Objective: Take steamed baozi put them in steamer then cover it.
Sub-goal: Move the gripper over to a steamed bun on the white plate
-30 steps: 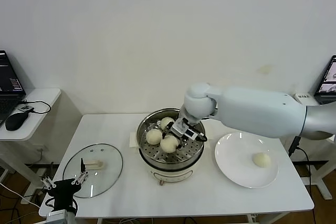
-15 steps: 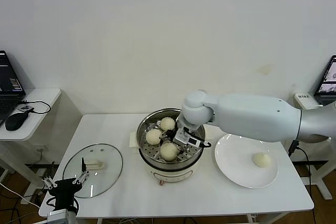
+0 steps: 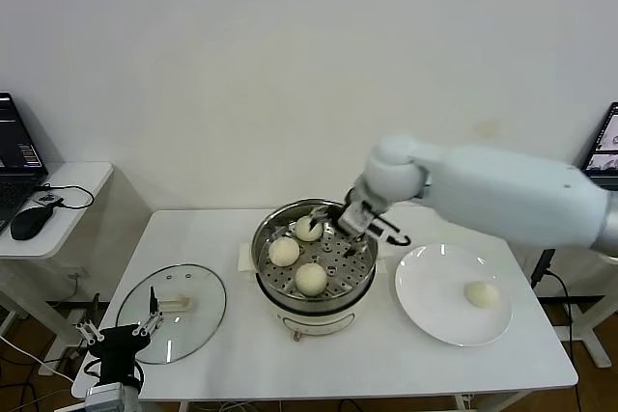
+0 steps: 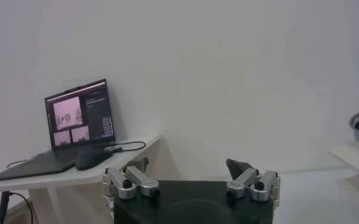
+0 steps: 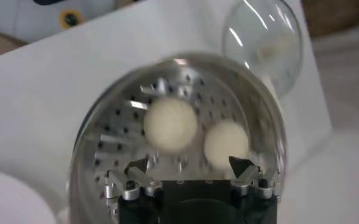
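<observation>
The steel steamer (image 3: 263,250) stands mid-table with three cream baozi on its perforated tray: one at the back (image 3: 308,228), one on the left (image 3: 284,251) and one at the front (image 3: 311,279). Another baozi (image 3: 481,293) lies on the white plate (image 3: 430,291) to the right. My right gripper (image 3: 344,234) hovers open and empty above the steamer's back right part. In the right wrist view, two baozi (image 5: 170,124) (image 5: 226,143) lie beyond the open gripper (image 5: 188,165). My left gripper (image 3: 121,333) waits open at the table's front left, beside the glass lid (image 3: 172,299); in its own view it (image 4: 188,165) holds nothing.
A side table on the left carries a laptop (image 4: 78,115) and a mouse (image 3: 29,224). Another laptop (image 3: 605,147) shows at the right edge. A white handle juts from the steamer's left side.
My right gripper opened and let a baozi go onto the front of the steamer tray. It then rose and drew back to the steamer's back right. The left arm stayed still.
</observation>
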Action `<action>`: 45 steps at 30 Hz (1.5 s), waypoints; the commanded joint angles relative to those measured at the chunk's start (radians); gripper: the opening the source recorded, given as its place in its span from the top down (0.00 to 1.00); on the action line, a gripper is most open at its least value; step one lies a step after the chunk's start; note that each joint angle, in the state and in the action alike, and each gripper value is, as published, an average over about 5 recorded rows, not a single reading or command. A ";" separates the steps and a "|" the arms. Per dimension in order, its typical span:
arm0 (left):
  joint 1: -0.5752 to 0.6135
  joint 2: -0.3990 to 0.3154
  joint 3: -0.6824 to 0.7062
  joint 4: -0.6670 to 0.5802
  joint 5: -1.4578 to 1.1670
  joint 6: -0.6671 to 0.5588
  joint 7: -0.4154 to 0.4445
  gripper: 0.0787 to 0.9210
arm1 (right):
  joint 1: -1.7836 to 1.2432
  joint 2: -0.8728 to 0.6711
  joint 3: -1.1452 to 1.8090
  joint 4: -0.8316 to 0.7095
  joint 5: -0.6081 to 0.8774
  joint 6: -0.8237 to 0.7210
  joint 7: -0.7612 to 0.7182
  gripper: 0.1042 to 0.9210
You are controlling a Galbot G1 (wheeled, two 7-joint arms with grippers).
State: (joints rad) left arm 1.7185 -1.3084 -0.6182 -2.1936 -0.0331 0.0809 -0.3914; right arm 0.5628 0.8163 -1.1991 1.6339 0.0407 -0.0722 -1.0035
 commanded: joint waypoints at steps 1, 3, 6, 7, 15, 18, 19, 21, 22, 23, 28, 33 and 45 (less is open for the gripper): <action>-0.003 0.015 0.014 -0.004 0.015 0.002 0.002 0.12 | -0.034 -0.403 0.080 0.095 0.076 -0.339 -0.008 0.12; -0.002 0.020 0.019 -0.003 0.018 0.002 0.002 0.12 | -0.103 -0.460 0.123 0.100 0.053 -0.337 -0.007 0.12; -0.002 0.027 0.027 0.000 0.022 0.002 0.003 0.12 | -0.260 -0.535 0.238 0.086 -0.009 -0.305 -0.011 0.12; -0.002 0.029 0.029 0.001 0.023 0.002 0.003 0.12 | -0.331 -0.556 0.293 0.076 -0.035 -0.290 -0.013 0.12; 0.000 0.038 0.036 0.011 0.029 0.002 0.003 0.12 | -0.838 -0.578 0.703 -0.035 -0.188 -0.157 -0.071 0.12; 0.003 0.036 0.039 0.014 0.033 0.002 0.003 0.12 | -0.932 -0.540 0.781 -0.068 -0.220 -0.136 -0.085 0.12; 0.004 0.035 0.040 0.014 0.033 0.002 0.003 0.12 | -0.951 -0.524 0.795 -0.081 -0.231 -0.132 -0.088 0.12; 0.006 0.035 0.040 0.017 0.034 0.002 0.003 0.12 | -0.974 -0.493 0.811 -0.112 -0.252 -0.125 -0.090 0.12; 0.006 0.034 0.039 0.018 0.034 0.001 0.003 0.12 | -0.981 -0.478 0.816 -0.131 -0.262 -0.122 -0.089 0.12; 0.007 0.034 0.038 0.021 0.034 0.001 0.002 0.12 | -0.985 -0.463 0.817 -0.150 -0.272 -0.120 -0.087 0.12; 0.013 0.031 0.038 0.031 0.035 0.000 0.002 0.12 | -0.985 -0.395 0.815 -0.237 -0.314 -0.109 -0.071 0.12; 0.015 0.026 0.037 0.033 0.038 0.000 0.002 0.12 | -0.978 -0.338 0.812 -0.301 -0.337 -0.104 -0.059 0.12; 0.022 0.017 0.034 0.031 0.041 0.000 0.000 0.12 | -0.948 -0.227 0.810 -0.410 -0.363 -0.103 -0.026 0.12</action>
State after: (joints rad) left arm 1.7388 -1.2910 -0.5843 -2.1638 0.0070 0.0813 -0.3904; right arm -0.3501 0.5039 -0.4264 1.3228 -0.2903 -0.1793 -1.0413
